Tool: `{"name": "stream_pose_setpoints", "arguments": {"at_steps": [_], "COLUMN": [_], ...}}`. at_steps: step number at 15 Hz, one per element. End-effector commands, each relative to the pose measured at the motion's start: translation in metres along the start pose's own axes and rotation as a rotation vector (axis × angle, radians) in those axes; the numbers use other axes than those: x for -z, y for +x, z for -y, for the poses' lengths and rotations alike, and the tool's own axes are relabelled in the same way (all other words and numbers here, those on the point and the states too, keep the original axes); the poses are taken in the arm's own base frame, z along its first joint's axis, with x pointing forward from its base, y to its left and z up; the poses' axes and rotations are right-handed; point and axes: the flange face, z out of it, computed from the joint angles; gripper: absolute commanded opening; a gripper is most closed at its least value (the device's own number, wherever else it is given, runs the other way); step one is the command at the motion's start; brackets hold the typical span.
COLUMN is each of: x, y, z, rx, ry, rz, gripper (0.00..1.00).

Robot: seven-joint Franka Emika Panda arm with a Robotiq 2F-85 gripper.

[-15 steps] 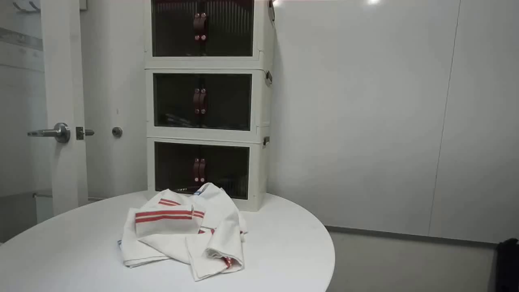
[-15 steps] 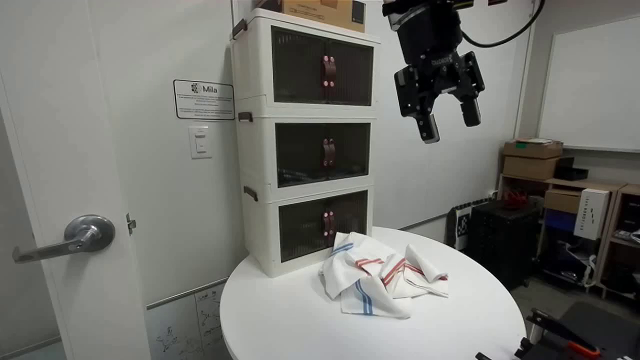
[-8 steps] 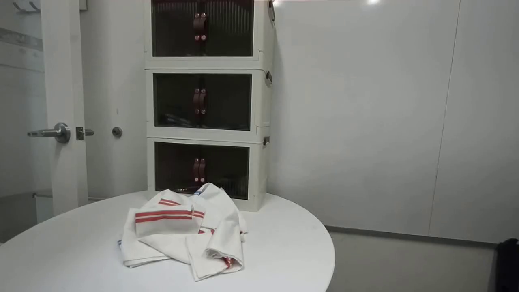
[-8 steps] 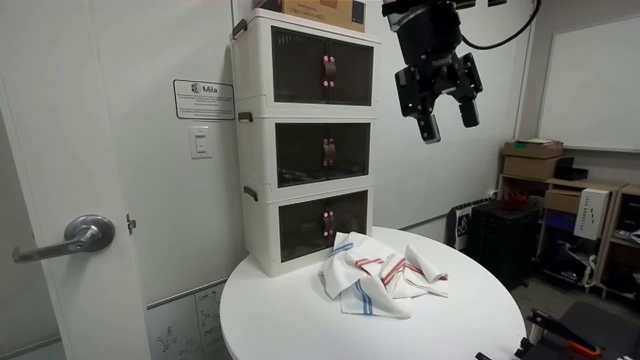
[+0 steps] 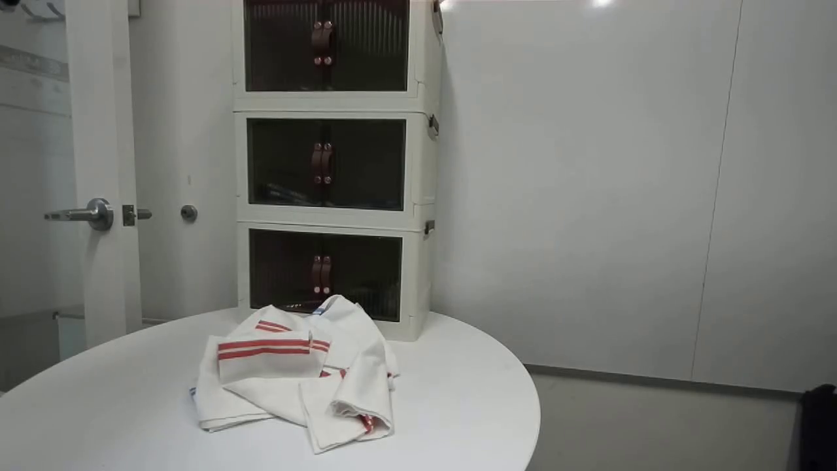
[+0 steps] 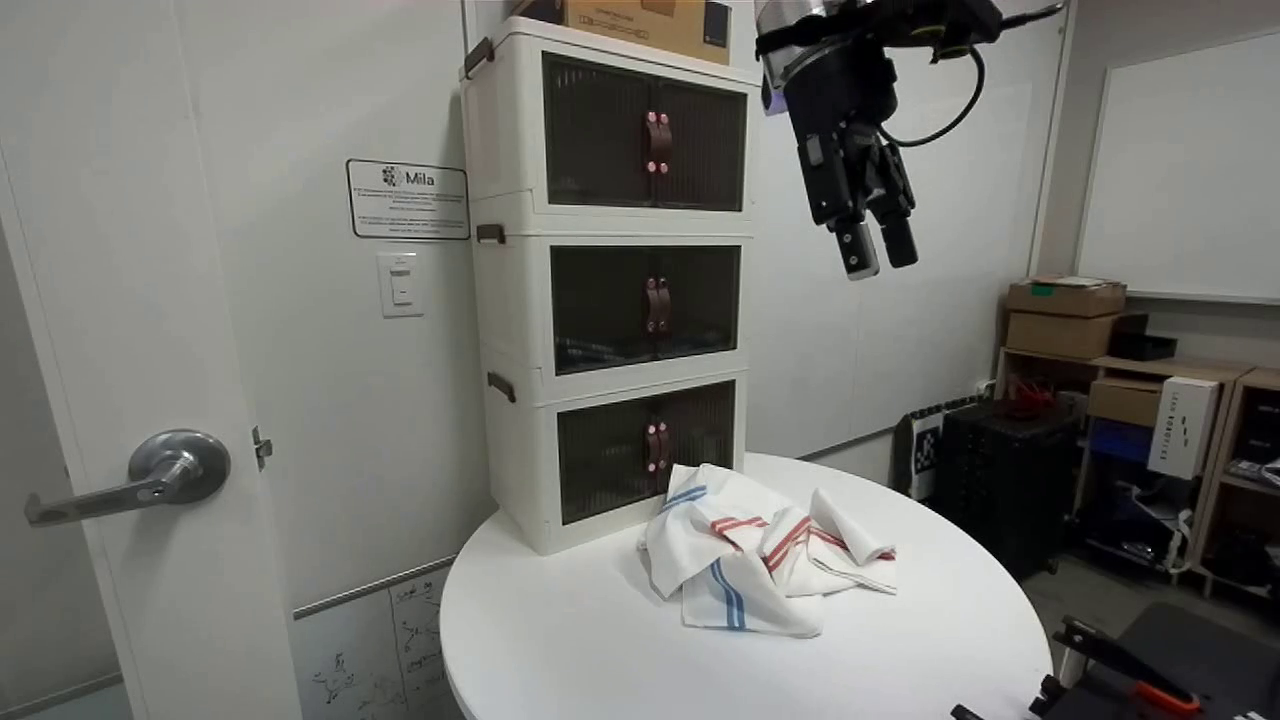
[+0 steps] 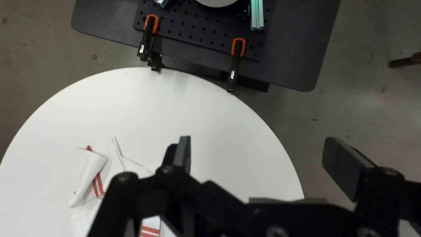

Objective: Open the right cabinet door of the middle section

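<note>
Right cabinet door: closed, in an exterior view, filling the right half of the front of the middle section; its dark handle sits at the inner edge, just beside that of the left twin panel. Upper box above, lower box beneath, their doors closed too. Rumpled white cloth, red-striped, on the near side of the lower box, hiding part of its front. Boxes and cloth rest on a round white surface.

In an exterior view: my hand, tilted, pointing down, right of the boxes and well apart from the door. Cardboard box on top of the upper box. Blue stripes on the cloth besides the red.

Wrist view: my fingers spread wide, holding nothing. Left one seen against the surface, right one against the floor past its edge. Cloth at left, partly behind my hand. Dark platform with two orange-marked clamps near the surface's edge.
</note>
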Motion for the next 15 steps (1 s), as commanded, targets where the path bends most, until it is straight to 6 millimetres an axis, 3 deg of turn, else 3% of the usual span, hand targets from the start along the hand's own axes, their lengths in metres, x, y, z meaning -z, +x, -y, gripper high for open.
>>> {"name": "stream_pose_setpoints", "arguments": {"at_steps": [1, 10, 15], "x": [0.009, 0.000, -0.015], "y": [0.016, 0.021, 0.017], "z": [-0.024, -0.104, -0.153], "rx": [0.067, 0.044, 0.201], "ry": [0.066, 0.282, 0.331], "rz": [0.004, -0.071, -0.185], "gripper": [1.00, 1.00, 1.00]}}
